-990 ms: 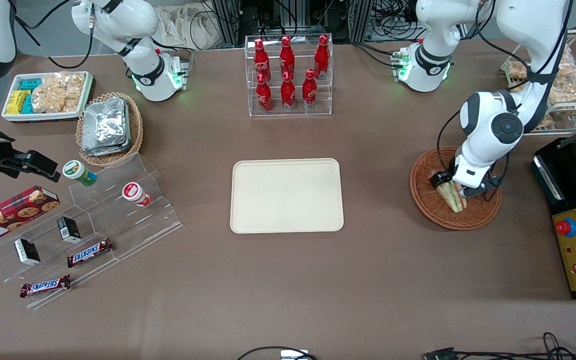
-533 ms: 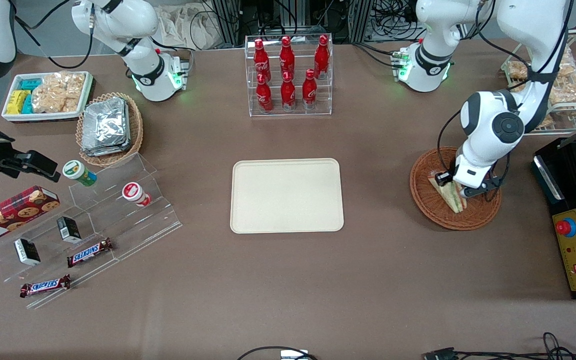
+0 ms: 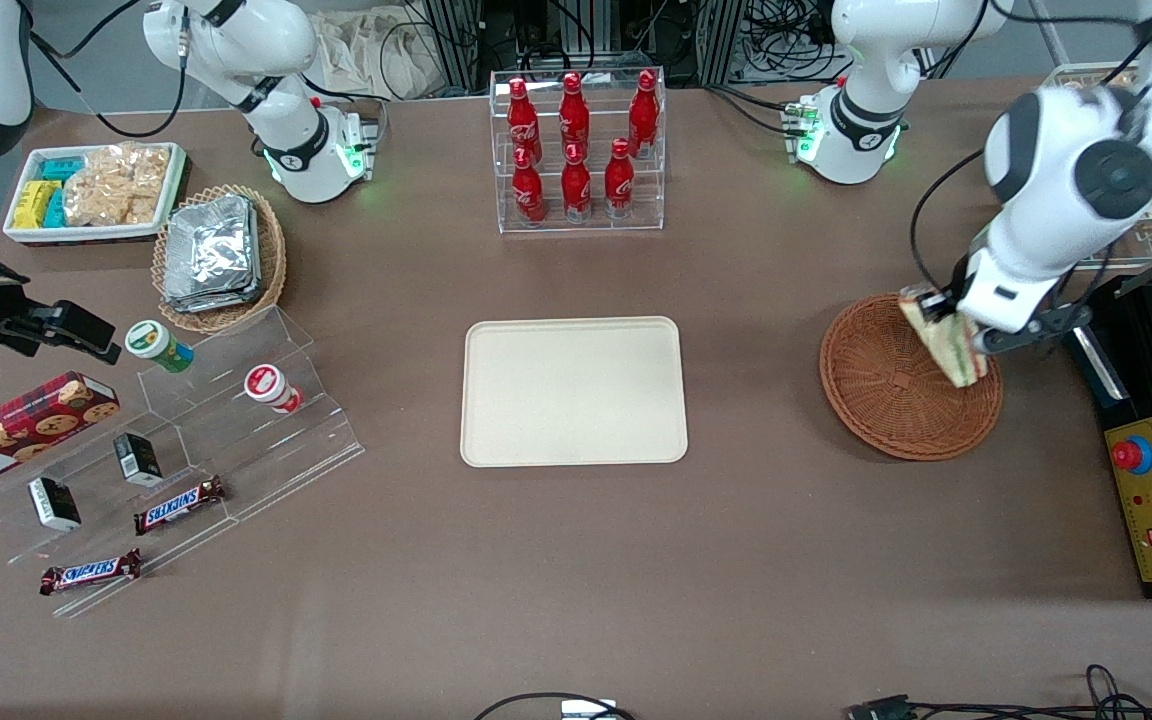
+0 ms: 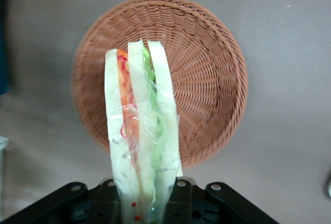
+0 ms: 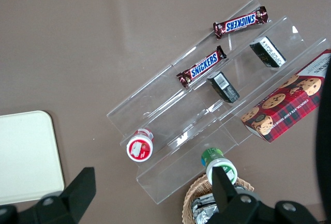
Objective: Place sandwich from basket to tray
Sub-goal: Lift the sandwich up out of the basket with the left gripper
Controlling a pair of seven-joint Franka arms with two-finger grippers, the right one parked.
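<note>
The brown surface carries the cream tray, wicker basket, cola-bottle rack, and acrylic snack steps; the claw hangs above the basket.

Brown table, perhaps matte

The end effector has risen — the sandwich is lifted out of the basket.

"SNICKERS" on two chocolate bars; "WALKERS" on the cookie box.
</note>
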